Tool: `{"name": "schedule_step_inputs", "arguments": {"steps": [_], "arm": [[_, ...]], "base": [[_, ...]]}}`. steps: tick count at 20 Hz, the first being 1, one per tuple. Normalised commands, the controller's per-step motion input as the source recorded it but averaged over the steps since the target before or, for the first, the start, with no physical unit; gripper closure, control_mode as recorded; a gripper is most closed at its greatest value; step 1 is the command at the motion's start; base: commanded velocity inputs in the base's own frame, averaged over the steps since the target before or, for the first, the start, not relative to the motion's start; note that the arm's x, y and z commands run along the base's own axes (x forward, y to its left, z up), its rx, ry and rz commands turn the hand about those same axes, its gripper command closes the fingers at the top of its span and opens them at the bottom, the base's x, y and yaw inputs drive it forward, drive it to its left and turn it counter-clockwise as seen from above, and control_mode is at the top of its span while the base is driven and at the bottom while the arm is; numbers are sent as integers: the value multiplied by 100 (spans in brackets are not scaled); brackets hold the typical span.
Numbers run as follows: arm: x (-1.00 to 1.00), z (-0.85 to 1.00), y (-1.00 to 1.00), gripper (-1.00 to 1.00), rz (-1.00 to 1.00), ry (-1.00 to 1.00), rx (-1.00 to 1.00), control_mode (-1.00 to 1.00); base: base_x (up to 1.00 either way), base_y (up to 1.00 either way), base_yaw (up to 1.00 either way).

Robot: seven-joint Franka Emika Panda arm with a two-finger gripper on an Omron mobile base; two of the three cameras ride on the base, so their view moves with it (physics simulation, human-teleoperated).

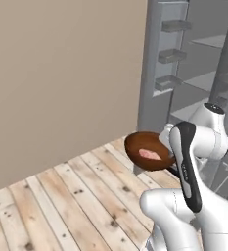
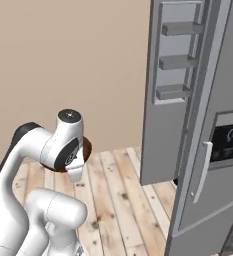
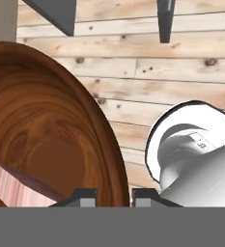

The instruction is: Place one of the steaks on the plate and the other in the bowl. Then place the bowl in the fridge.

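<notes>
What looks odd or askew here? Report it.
Nothing is spilled or damaged. The gripper, shut on the wooden bowl's rim, carries it in mid-air, slightly tilted, with the pink steak inside. The fridge door stands open.

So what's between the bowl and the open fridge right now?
Nothing. In the left base view the bowl, gripped at its rim with the pink steak inside, hangs above bare wooden floor short of the fridge.

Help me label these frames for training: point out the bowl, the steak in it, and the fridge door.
bowl (image 1: 135,147), left base view, on its brown rim.
steak (image 1: 149,154), left base view, on its pink top.
fridge door (image 2: 168,130), right base view, on its inner grey panel.
</notes>
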Motion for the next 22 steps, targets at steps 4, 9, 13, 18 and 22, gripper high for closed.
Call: {"name": "schedule_step_inputs", "arguments": {"steps": [4, 9, 13, 18, 22], "arm": [[0, 0, 0, 100, 0, 0, 0, 100], [0, 0, 0, 100, 0, 0, 0, 100], [0, 0, 0, 100, 0, 0, 0, 100], [0, 0, 0, 100, 0, 0, 0, 100], [0, 0, 0, 100, 0, 0, 0, 100]], "base": [[60, 58, -33], [47, 74, -57], [35, 69, -71], [42, 57, -76], [48, 54, -77]]}}
